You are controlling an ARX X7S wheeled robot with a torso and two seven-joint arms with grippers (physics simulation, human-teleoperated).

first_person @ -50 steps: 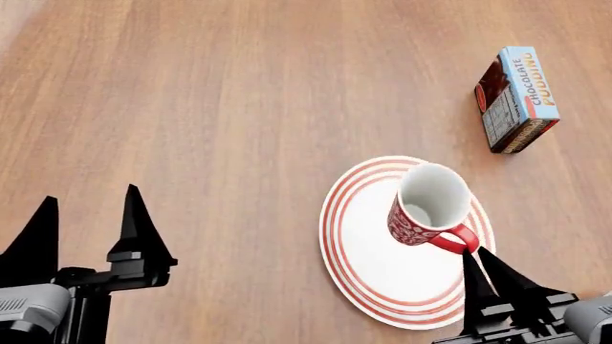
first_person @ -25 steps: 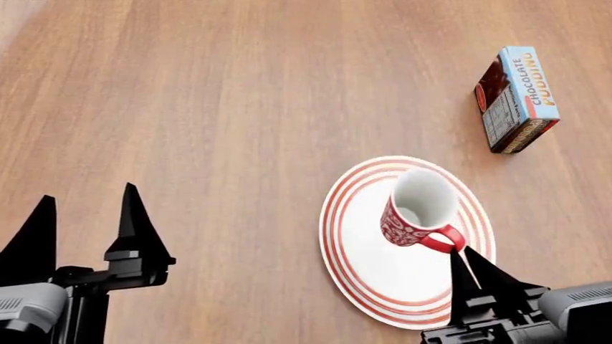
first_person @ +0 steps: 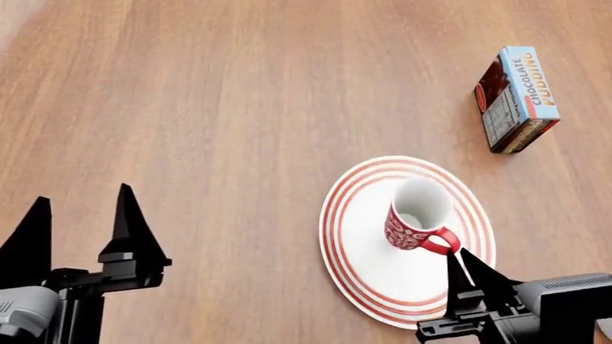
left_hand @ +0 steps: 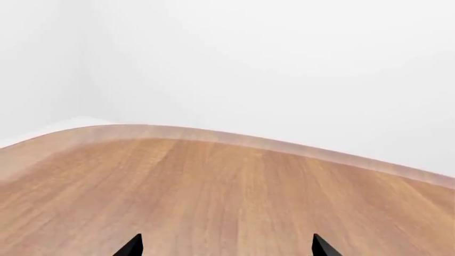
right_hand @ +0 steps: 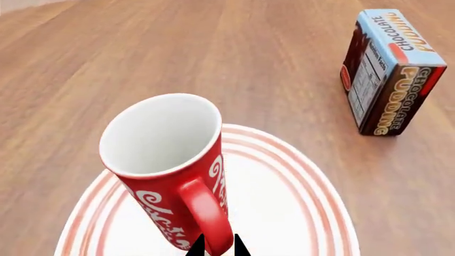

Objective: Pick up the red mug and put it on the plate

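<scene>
The red mug (first_person: 414, 218), red with white patterns and white inside, is over the middle of the plate (first_person: 362, 269), a round white plate with red rings. The mug leans slightly, and I cannot tell if its base touches the plate. My right gripper (first_person: 458, 259) is shut on the mug's red loop handle. In the right wrist view the mug (right_hand: 165, 154) is close up over the plate (right_hand: 284, 213), and the right gripper (right_hand: 217, 243) pinches the handle. My left gripper (first_person: 82, 215) is open and empty at the near left; it also shows in the left wrist view (left_hand: 226, 248).
A chocolate pudding box (first_person: 517, 99) stands upright on the wooden table (first_person: 211, 107) beyond the plate at the far right; it also shows in the right wrist view (right_hand: 391, 69). The left wrist view shows the table's curved far edge (left_hand: 235, 140) against a white wall.
My right gripper has lowered the mug toward the plate and drawn it slightly left and nearer. The mug has come more upright. The left arm has barely moved.
</scene>
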